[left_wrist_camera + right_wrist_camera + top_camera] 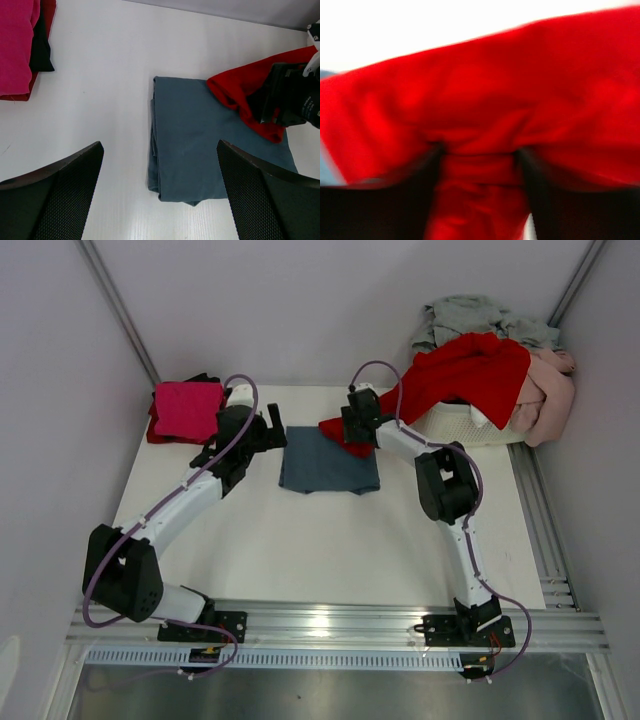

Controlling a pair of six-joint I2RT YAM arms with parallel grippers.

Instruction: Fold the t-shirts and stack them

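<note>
A folded slate blue-grey t-shirt (pixel 330 462) lies mid-table, also in the left wrist view (pixel 210 145). My right gripper (pixel 357 430) is closing on a red t-shirt (pixel 465 375) that stretches from the white basket (pixel 462 424) to the blue shirt's far right corner; red cloth is bunched between the fingers in the right wrist view (pixel 480 170). My left gripper (pixel 270 430) is open and empty just left of the blue shirt. A folded magenta t-shirt (pixel 187 408) tops a stack at the far left, with black and red cloth under it (pixel 40 50).
The basket at the back right also holds a grey t-shirt (pixel 480 315) and a pale pink one (pixel 550 400) hanging over its rim. Walls close in on both sides. A metal rail runs along the near edge.
</note>
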